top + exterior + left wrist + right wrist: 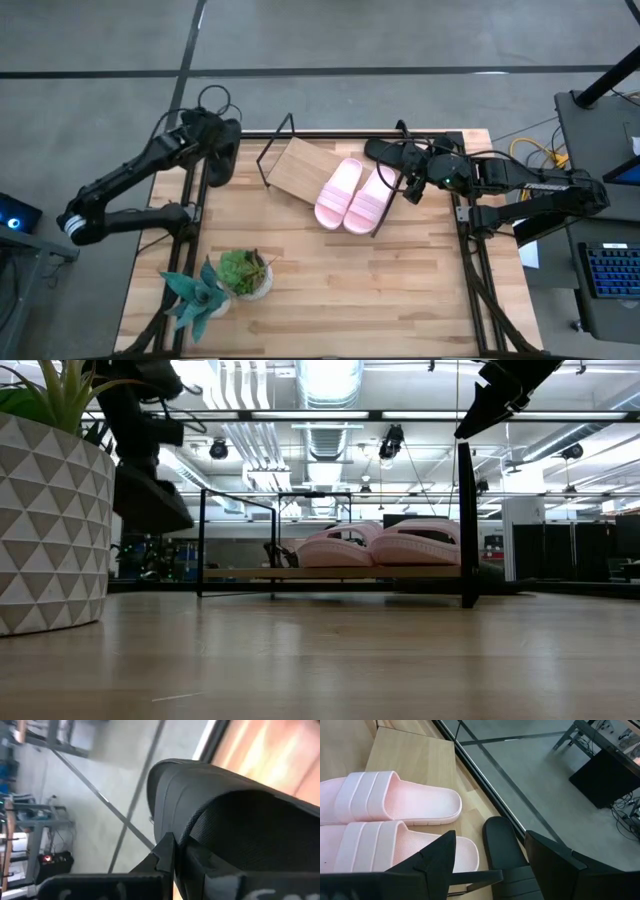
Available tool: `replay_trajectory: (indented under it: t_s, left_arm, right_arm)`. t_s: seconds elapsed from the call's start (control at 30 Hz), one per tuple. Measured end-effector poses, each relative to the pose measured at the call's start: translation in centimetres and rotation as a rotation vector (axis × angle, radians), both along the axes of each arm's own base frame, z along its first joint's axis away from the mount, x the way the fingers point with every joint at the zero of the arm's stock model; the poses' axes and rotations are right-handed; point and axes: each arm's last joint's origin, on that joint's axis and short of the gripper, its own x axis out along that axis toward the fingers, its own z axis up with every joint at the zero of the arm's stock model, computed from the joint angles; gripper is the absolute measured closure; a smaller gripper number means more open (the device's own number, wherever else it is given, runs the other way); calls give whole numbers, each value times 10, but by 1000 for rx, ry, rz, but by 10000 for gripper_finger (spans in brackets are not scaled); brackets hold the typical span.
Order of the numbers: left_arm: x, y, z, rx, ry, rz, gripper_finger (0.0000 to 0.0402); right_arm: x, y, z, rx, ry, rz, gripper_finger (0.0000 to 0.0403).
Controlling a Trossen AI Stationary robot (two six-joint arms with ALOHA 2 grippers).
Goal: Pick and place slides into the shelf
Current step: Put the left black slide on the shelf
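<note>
Holding a black slide [222,152] clamped in our left gripper [215,135], lifted at the table's [350,290] 10 o'clock corner | right gripper [412,180] gaped wide, empty, over second black slide [385,152] lying at 1 o'clock | two pink slides [355,195] sat side by side on shelf [295,165] at 12 o'clock

Two potted plants [222,283] (near table [350,290] corner)
</note>
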Motion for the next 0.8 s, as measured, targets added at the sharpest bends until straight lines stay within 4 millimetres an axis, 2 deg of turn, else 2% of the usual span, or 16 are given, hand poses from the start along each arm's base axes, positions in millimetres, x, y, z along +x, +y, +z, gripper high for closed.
replay_trajectory:
  t_s: [0.47, 0.6, 0.8]
  left_arm:
    - [-6, -21, 52, 170, -209, -54, 401]
    - [1, -23, 61, 182, -283, -128, 402]
    - [23, -23, 71, 231, -383, -234, 402]
  right_arm:
    - [0, 0, 0, 0, 0, 0, 175]
    - [0, 0, 0, -1, -1, 0, 175]
    - [0, 0, 0, -2, 1, 2, 175]
